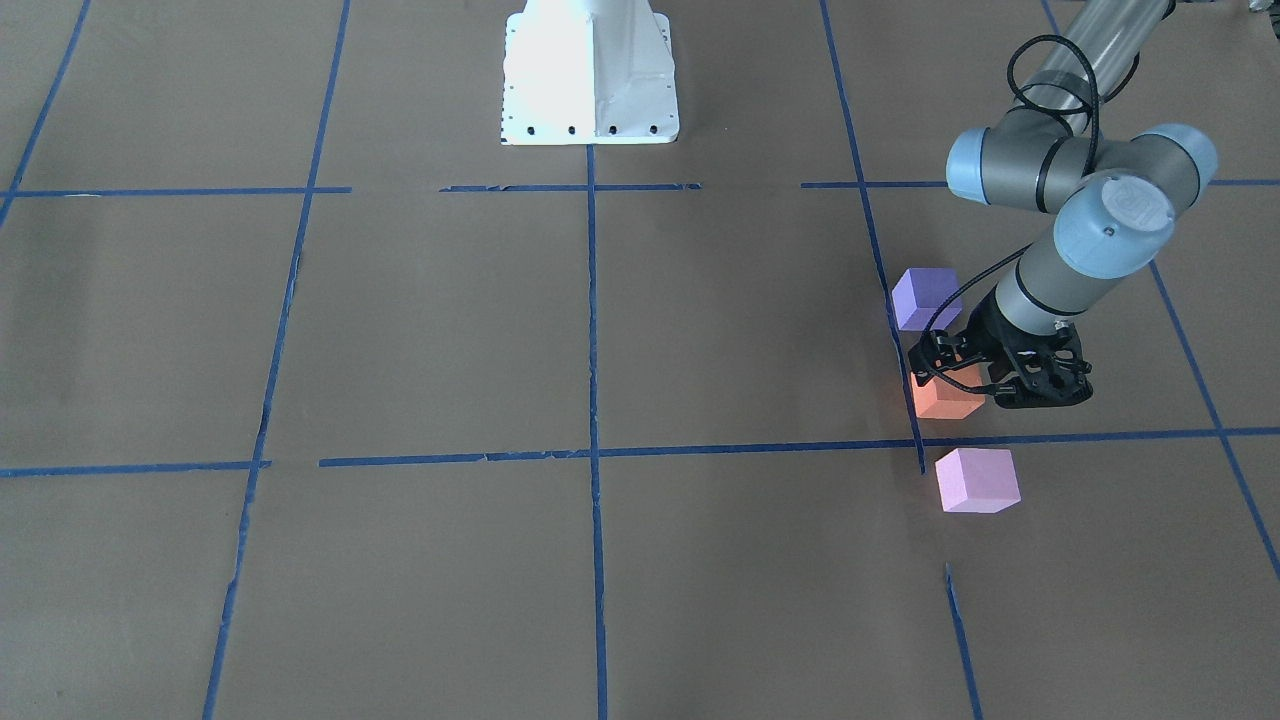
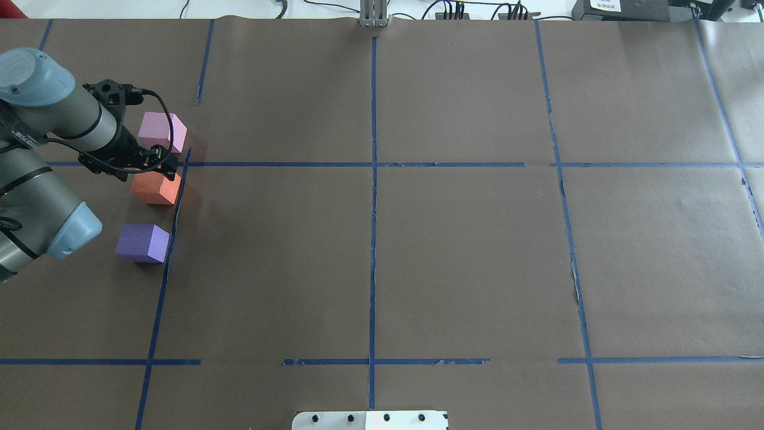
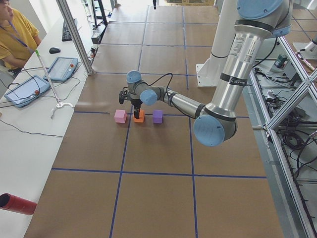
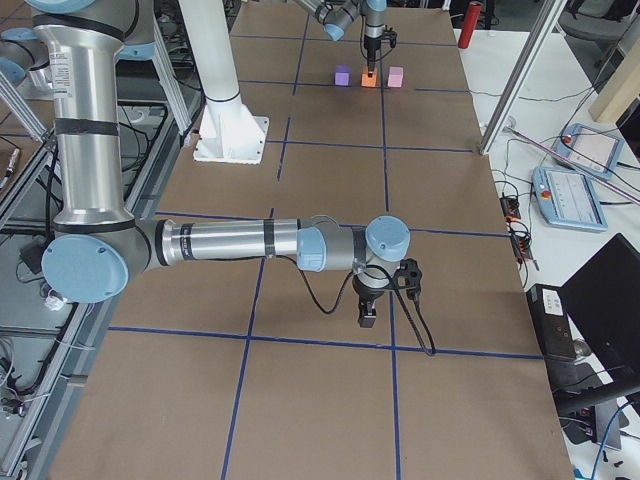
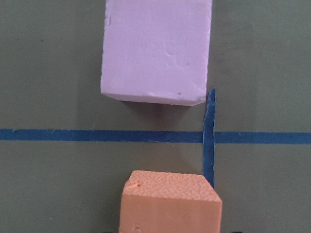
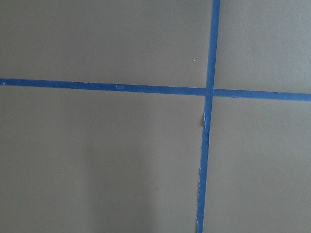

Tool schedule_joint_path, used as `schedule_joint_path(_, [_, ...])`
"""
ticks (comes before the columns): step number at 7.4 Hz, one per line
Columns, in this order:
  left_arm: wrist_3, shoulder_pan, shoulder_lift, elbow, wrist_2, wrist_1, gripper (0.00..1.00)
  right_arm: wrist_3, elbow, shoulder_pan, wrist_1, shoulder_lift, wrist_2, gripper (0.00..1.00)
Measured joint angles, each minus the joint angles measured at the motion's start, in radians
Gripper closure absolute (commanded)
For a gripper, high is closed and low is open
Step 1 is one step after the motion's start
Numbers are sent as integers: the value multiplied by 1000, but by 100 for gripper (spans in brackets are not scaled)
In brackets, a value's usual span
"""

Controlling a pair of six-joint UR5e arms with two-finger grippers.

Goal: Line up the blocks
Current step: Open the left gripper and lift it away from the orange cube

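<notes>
Orange block (image 5: 170, 204) sits on brown paper, middle of a three-block row, gaps on both sides. Pink block (image 5: 156, 48) lies across a blue tape line (image 5: 73, 135) from it; purple block (image 1: 927, 298) is on its other side. Left gripper (image 2: 161, 169) is down over the orange block, open, not clamped. Right gripper (image 4: 367, 316) is well apart, pointing at the paper; opening can't be told.

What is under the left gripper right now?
The orange block sits directly beneath the left gripper, on brown paper. The gripper covers part of its top, but is open and not holding it.
</notes>
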Motion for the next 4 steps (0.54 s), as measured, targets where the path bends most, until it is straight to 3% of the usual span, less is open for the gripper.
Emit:
schedule_joint_path(2, [27,-85,7,-59,-41,20,0,0,0,0,0,0,0,0])
schedule_joint_path(4, [212,-212,67,-116,-89,59,0,0,0,0,0,0,0,0])
